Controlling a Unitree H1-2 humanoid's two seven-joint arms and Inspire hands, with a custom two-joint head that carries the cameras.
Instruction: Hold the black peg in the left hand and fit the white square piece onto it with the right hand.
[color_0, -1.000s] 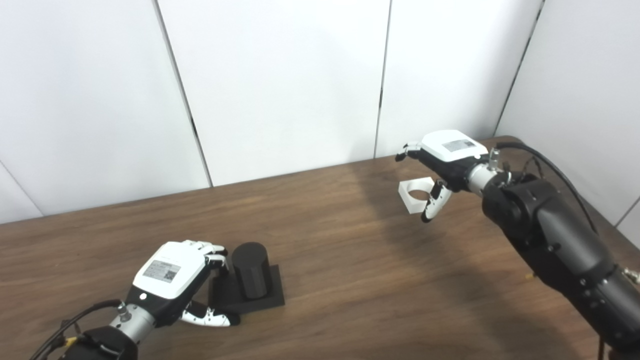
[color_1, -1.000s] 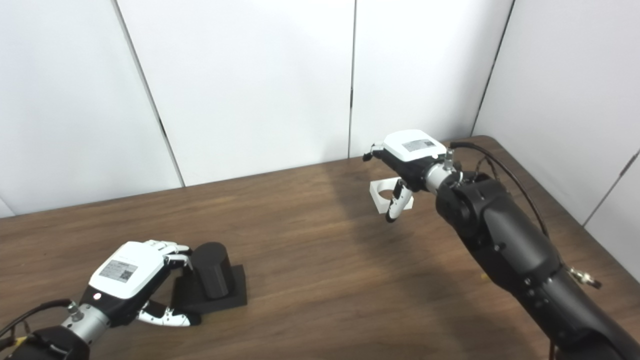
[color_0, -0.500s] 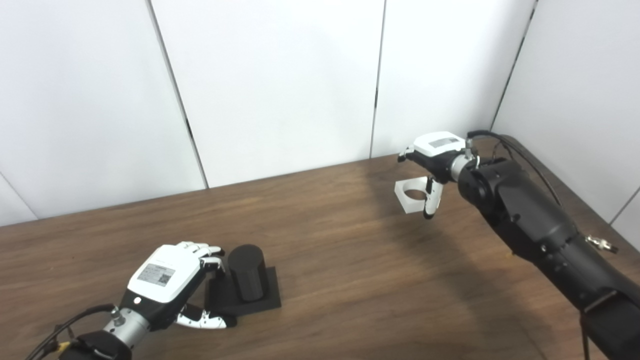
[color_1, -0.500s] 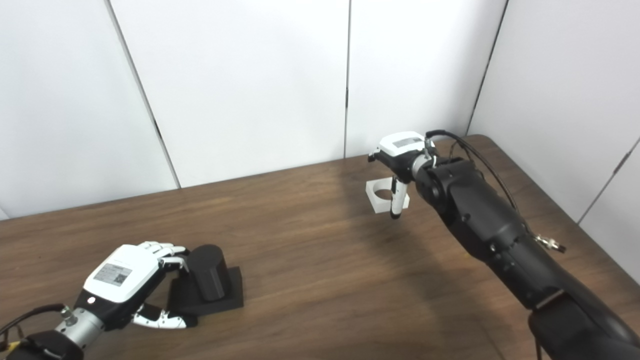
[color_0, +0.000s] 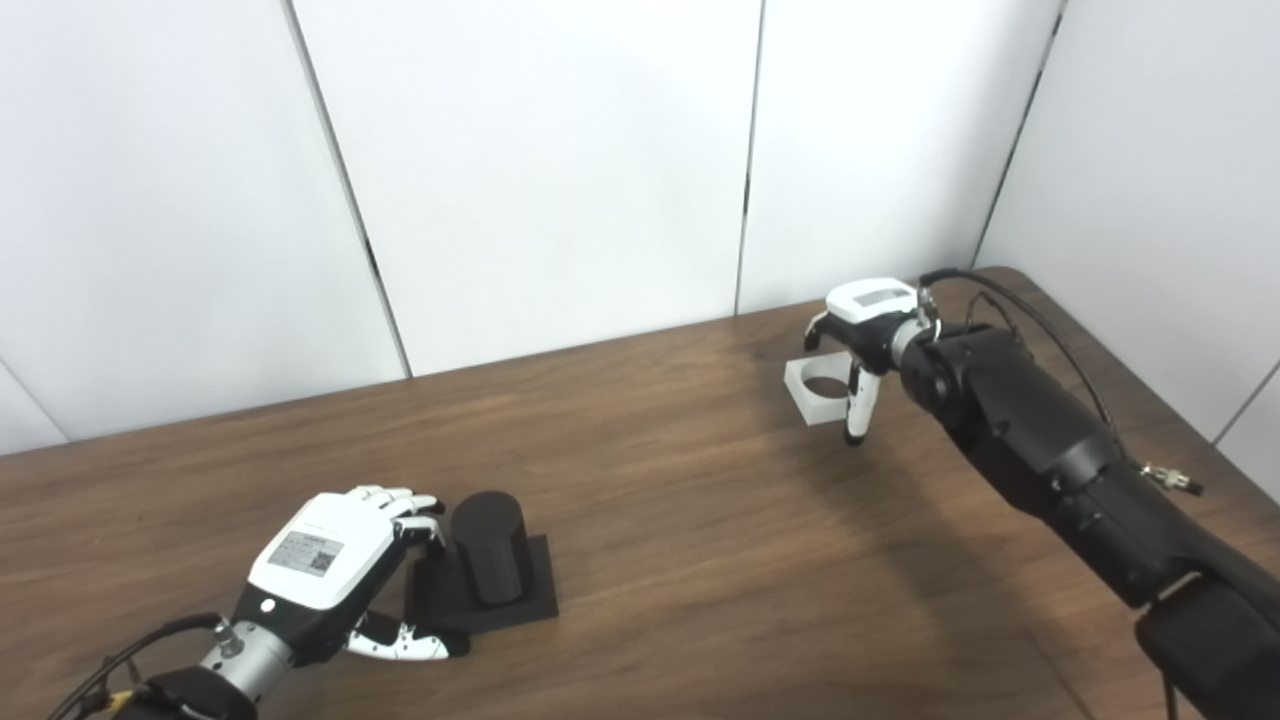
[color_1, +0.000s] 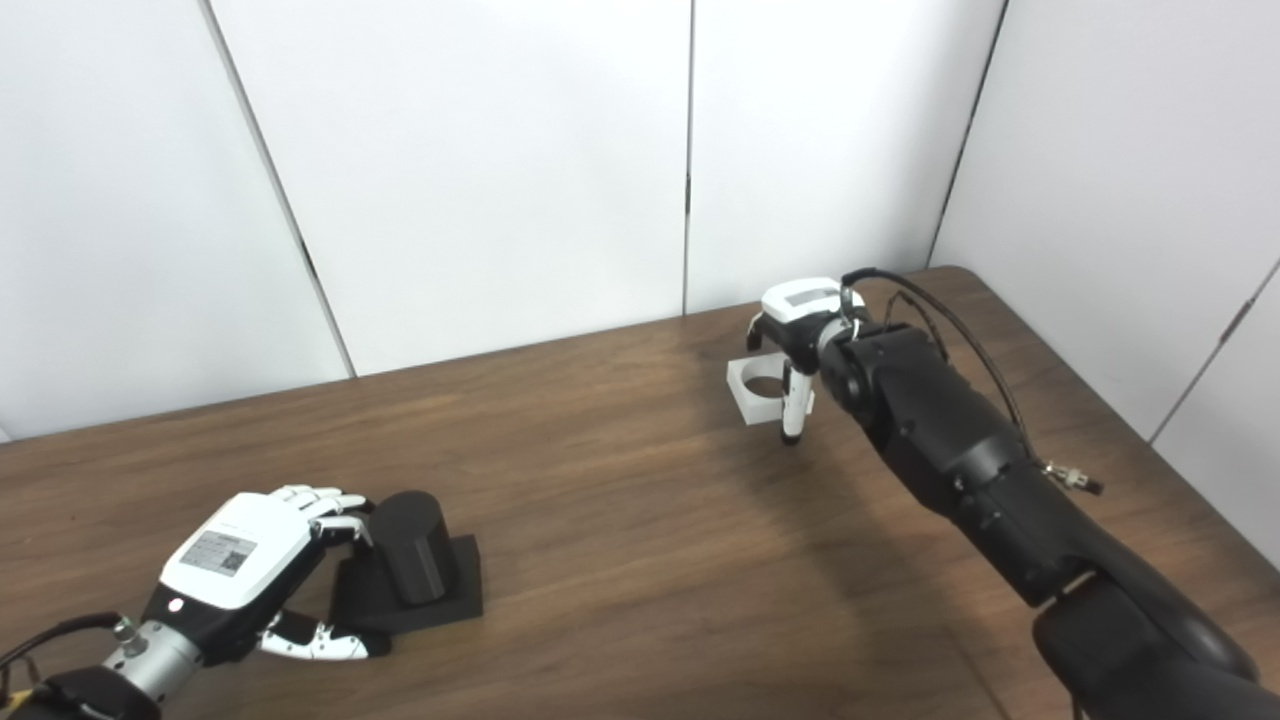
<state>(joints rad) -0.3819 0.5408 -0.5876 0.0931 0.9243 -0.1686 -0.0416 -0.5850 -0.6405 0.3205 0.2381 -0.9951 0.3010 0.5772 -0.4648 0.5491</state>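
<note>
The black peg (color_0: 487, 545) stands upright on its flat black square base (color_0: 535, 598) at the near left of the table. My left hand (color_0: 325, 545) rests against its left side, fingertips touching the peg and thumb (color_0: 405, 650) lying along the base's front edge, not closed around it. The white square piece (color_0: 812, 398) with a round hole lies on the table at the far right. My right hand (color_0: 868, 310) hovers over it, fingers curling down behind it and thumb (color_0: 855, 415) hanging at its near right corner. The hand looks open.
The brown wooden table (color_0: 700, 560) runs to white wall panels at the back and right. Its rounded far right corner (color_0: 1010, 275) is just behind my right arm. A cable (color_0: 1060, 335) loops off the right forearm.
The camera has shifted a little. My right hand has turned downward over the white piece, with its fingers dropping behind it. The left hand and the peg have stayed as they were.
</note>
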